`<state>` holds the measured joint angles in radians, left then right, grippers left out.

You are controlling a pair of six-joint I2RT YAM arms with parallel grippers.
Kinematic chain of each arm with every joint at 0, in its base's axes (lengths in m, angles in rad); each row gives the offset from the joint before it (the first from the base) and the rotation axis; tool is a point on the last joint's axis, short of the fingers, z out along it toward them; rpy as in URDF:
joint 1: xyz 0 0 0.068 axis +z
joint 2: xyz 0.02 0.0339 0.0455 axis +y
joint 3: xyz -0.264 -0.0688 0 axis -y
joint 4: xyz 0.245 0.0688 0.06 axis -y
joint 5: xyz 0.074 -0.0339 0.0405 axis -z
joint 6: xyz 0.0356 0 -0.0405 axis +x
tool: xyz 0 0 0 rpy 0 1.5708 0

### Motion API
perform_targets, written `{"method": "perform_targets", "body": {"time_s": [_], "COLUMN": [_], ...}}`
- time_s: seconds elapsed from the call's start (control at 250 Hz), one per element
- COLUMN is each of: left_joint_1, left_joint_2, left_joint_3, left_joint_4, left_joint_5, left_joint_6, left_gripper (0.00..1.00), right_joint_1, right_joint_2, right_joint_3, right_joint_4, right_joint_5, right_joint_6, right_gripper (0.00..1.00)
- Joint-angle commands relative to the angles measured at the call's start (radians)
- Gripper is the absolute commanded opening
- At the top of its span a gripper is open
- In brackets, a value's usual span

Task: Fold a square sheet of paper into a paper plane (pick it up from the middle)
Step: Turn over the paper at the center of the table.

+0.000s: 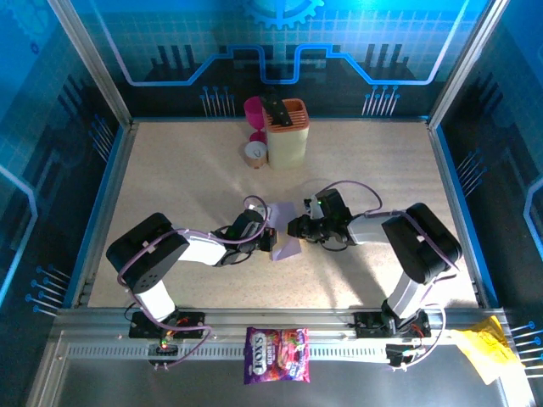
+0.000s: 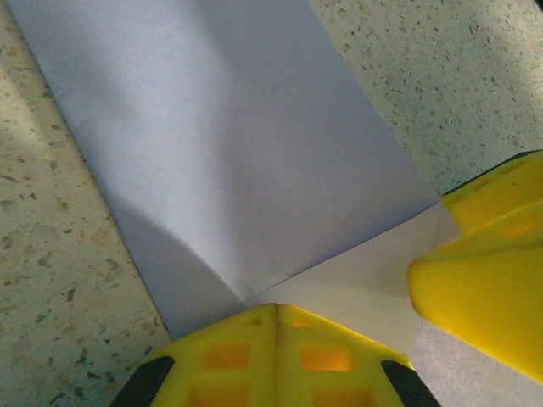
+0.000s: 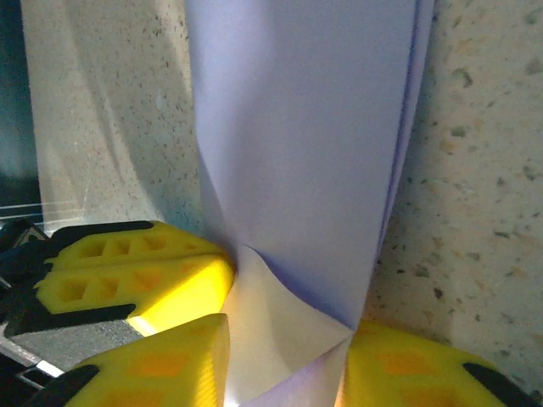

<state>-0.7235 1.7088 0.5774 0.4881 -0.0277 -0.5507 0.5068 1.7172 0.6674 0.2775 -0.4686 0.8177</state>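
- left hand: its two yellow fingers are pressed together with no gap at the seam. they are clamped on the near end of the lilac paper, right where its creases run together.
- right hand: its fingers stand apart, one on each side of a pale folded flap of the paper. the flap sits in the gap. cannot tell whether the pads are pressing it.
- the two hands meet tip to tip over the paper. in the left wrist view one right-hand finger sits just beside the left fingertips, over the flap.
- paper: between the two hands, mid-desk. it is folded, longer than wide, and runs away from the fingertips of each hand. its far part lies flat on the desk; the end at the fingertips is lifted and creased. doubled layers show along the edge to the right of the right hand.
- desk surface is speckled beige.
- well beyond both hands, at the far edge: a cream holder with an orange top, a pink cup touching its left side, and a small round roll in front of the cup.
- behind the hands, on the metal rail by the arm bases: a purple-pink sweets bag. a yellow crumpled paper lies out past the right arm's base.
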Motion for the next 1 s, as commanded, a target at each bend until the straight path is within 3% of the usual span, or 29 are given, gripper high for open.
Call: {"method": "perform_targets", "body": {"time_s": [0.0,0.184,0.304,0.372,0.531,0.659,0.827,0.995], "left_joint_1": [0.006,0.006,0.017,0.031,0.064,0.119,0.187,0.238], "left_joint_2": [0.042,0.000,-0.085,-0.152,-0.295,-0.383,-0.496,-0.599], "left_joint_3": [-0.014,-0.017,-0.033,-0.046,-0.049,-0.079,-0.121,-0.124], "left_joint_4": [-0.120,-0.128,-0.131,-0.152,-0.296,-0.362,-0.424,-0.507], "left_joint_5": [0.020,0.028,0.022,-0.001,-0.077,-0.085,-0.085,-0.080], "left_joint_6": [-0.016,-0.029,-0.073,-0.108,-0.152,-0.184,-0.209,-0.195], "left_gripper": [0.00,0.00,0.00,0.00,0.03,0.04,0.04,0.05], "right_joint_1": [0.004,-0.003,-0.022,-0.025,-0.013,0.026,0.152,0.272], "right_joint_2": [0.045,0.027,-0.069,-0.165,-0.342,-0.383,-0.302,-0.120], "right_joint_3": [-0.007,-0.018,-0.028,0.005,0.183,0.329,0.484,0.575], "right_joint_4": [0.059,0.070,-0.001,-0.193,-0.708,-0.982,-1.204,-1.315], "right_joint_5": [-0.026,-0.034,-0.010,0.060,0.372,0.692,1.133,1.343], "right_joint_6": [0.026,0.051,0.047,-0.005,-0.181,-0.296,-0.345,-0.303], "right_gripper": [0.28,0.00,0.00,0.00,0.00,0.00,0.00,0.00]}}
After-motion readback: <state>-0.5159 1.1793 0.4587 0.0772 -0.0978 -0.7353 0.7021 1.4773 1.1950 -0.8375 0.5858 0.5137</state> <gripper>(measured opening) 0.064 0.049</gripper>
